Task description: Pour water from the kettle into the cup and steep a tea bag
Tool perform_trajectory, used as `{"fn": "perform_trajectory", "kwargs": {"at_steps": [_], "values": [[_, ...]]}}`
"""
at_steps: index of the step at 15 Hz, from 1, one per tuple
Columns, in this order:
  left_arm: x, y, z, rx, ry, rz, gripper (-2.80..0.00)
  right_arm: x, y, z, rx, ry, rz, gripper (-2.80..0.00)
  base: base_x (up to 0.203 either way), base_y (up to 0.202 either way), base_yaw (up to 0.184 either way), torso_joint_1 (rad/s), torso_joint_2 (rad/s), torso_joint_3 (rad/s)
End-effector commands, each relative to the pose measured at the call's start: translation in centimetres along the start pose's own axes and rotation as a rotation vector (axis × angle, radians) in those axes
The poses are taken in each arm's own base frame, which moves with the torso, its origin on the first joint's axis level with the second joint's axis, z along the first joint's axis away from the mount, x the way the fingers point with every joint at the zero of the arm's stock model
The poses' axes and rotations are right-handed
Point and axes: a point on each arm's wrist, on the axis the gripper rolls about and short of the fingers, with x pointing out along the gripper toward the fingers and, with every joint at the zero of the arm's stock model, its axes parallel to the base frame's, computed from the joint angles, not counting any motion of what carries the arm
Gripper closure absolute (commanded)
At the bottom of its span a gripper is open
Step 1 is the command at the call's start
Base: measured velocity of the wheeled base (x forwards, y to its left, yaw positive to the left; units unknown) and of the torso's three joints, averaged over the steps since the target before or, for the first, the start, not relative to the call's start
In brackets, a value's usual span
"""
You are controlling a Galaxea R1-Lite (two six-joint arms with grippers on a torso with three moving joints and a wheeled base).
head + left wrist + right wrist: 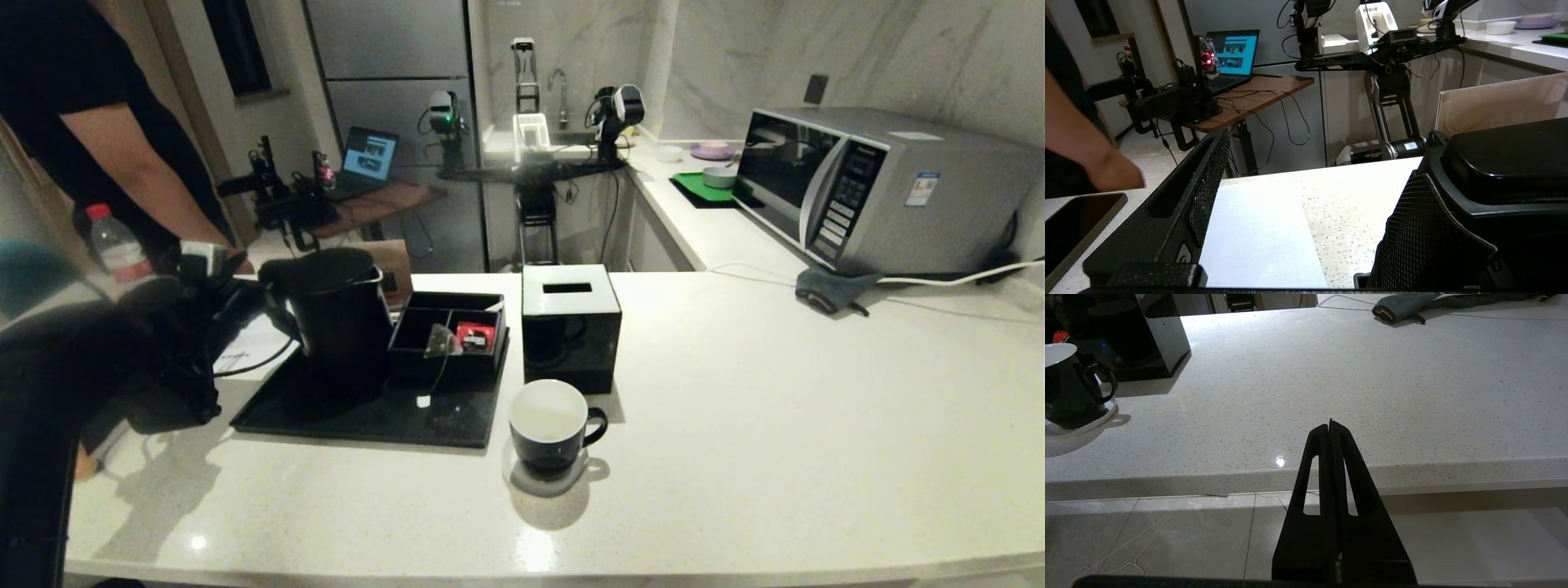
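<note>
Judging by its tall black body, the kettle (336,314) at centre left of the head view will be heavy if full and rigid, with smooth matte walls, so you should take it by the loop handle on its left side, not the body. It stands on the black tray (326,416). The cup (549,426) sits on a white coaster (545,482) below centre, well apart from the kettle. The tea bag (441,341) lies in the black organiser (449,359) between kettle and tissue box (570,325).

Your left gripper (1306,220) is at the left edge of the head view, just beside the kettle's handle, jaws spread wide and holding nothing; in its wrist view the kettle's lid fills the right side.

Your right gripper (1330,426) is parked above the counter edge, its 2 jaws pressed together, empty.
</note>
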Motion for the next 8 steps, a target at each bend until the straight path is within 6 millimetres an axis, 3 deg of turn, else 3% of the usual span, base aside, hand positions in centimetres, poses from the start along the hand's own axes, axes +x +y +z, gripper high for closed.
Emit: {"fn": "perform_trajectory", "kwargs": {"at_steps": [1,8], "values": [[0.01,0.00,0.21,0.003,-0.011,-0.003,0.00,0.01,0.00,0.01,0.001,0.000,-0.002,0.00,0.000,0.000,0.000,0.000,0.00,0.000],[-0.03,0.00,0.05,0.001,-0.007,-0.002,0.00,0.02,0.00,-0.01,0.001,0.001,0.000,0.00,0.000,0.000,0.000,0.000,0.00,0.000]]}}
